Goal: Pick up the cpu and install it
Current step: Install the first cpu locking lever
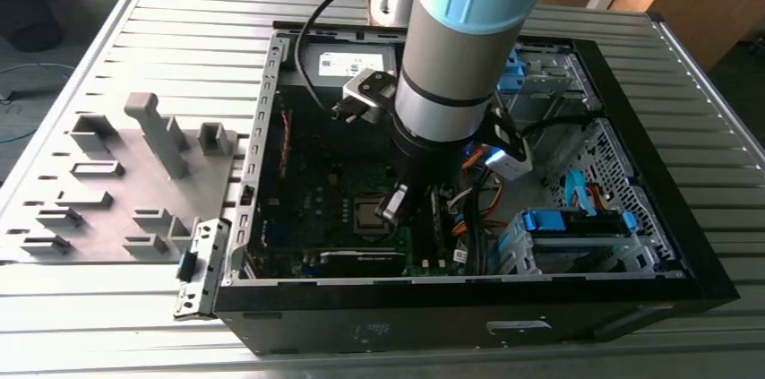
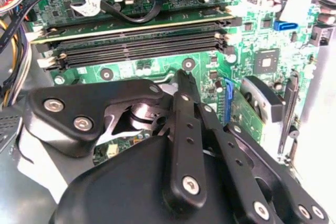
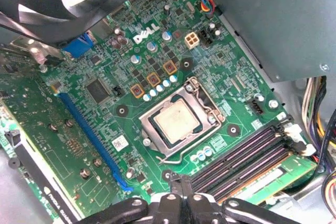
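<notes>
Silvery-grey metal is what gives the cpu (image 3: 176,120) away: it's lying flat and square inside the socket frame (image 3: 181,119) on the green motherboard (image 3: 105,145), so as things lie it looks seated already, not carried. The frame's shiny rim wraps right around it, which fits a chip that has been dropped into its seat with the retention bracket around it. I can't tell if the bracket is latched.

The hand (image 3: 181,184) hangs just beside the socket, close to the black memory slots (image 3: 247,153), with its two fingertips (image 3: 174,182) pressed together and nothing between them. So it's pinched narrow and empty. The second wrist view shows the same closed linkage with the fingertip (image 2: 185,80) pointing down at the board near those slots (image 2: 142,45). My guess is the closed fingers are meant as a poking tool for something near the socket, or it's simply let go, but that's just my read.

In the exterior view the arm (image 1: 460,65) reaches straight down into the open computer case (image 1: 646,128), which lies on its side on the ribbed metal table (image 1: 179,30), toward the table's middle. The grey holder tray (image 1: 107,191) with upright pegs sits toward the table edge on the exterior view's left, just beside the case.
</notes>
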